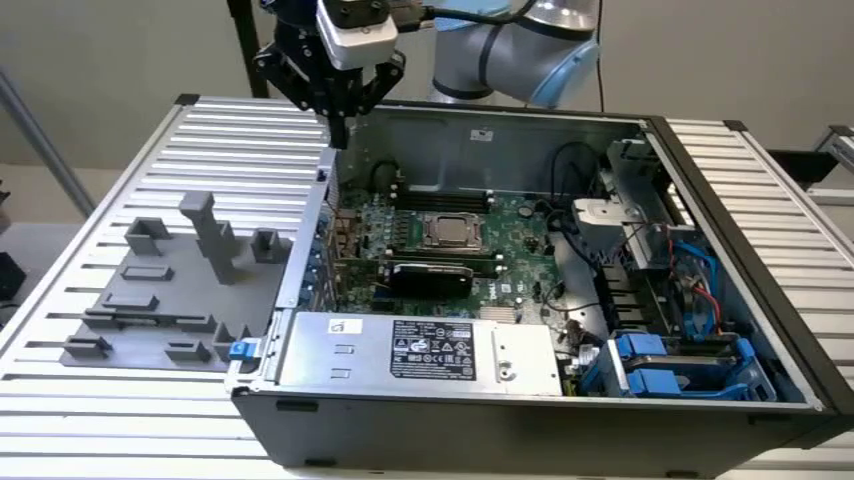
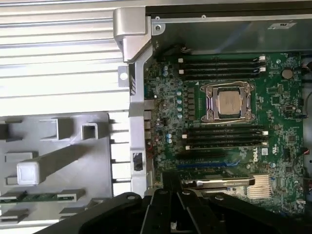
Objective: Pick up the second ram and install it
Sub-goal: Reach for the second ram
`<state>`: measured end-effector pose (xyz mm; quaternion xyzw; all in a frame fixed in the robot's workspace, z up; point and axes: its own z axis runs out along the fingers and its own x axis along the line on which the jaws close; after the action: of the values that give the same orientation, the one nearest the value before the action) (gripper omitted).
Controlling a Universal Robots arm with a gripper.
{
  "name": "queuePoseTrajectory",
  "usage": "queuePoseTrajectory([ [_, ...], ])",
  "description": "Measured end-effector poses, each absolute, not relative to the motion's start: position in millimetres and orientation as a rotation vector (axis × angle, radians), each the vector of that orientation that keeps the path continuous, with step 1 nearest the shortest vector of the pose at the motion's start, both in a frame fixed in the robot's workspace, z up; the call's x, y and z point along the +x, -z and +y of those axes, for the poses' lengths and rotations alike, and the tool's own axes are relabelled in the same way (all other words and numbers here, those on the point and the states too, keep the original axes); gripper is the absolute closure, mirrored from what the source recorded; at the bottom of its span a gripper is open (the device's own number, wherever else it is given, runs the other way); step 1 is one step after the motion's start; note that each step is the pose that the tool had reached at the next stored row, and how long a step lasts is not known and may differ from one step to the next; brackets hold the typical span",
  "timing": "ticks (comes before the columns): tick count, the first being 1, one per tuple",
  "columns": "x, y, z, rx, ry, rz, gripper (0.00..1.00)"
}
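**Ribbed bench, opened tower, gripper empty over the case edge**

Ribbed metal table [image 1: 160,150] carries an open computer case [image 1: 534,420] lying on its side, so the motherboard [image 1: 521,215] faces up for work from above. Beside it, on the exterior view's left, sits a grey fixture [image 1: 147,300], whose slots and posts seem meant to hold parts at known spots.

The second ram [image 2: 29,197], a thin green stick, lies in one of the fixture's low slots, well apart from the case. The gripper [image 1: 340,130] hangs above the case's side wall, between fixture and motherboard. Its fingers look drawn together to one narrow tip with nothing between them.

Long dark memory slots [image 2: 224,139] run on both sides of the CPU socket [image 2: 229,102].

A logo [image 2: 254,156] on the board appears to read "DELL". The power supply [image 1: 414,350] bears a black label with white print, too fine to read.
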<state>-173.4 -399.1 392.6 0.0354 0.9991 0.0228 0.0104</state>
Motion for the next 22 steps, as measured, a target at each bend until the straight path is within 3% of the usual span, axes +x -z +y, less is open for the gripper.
queuePoseTrajectory([
  [22, -273.6, -385.6, -404.4, 0.110, -0.038, 3.118, 1.00],
])
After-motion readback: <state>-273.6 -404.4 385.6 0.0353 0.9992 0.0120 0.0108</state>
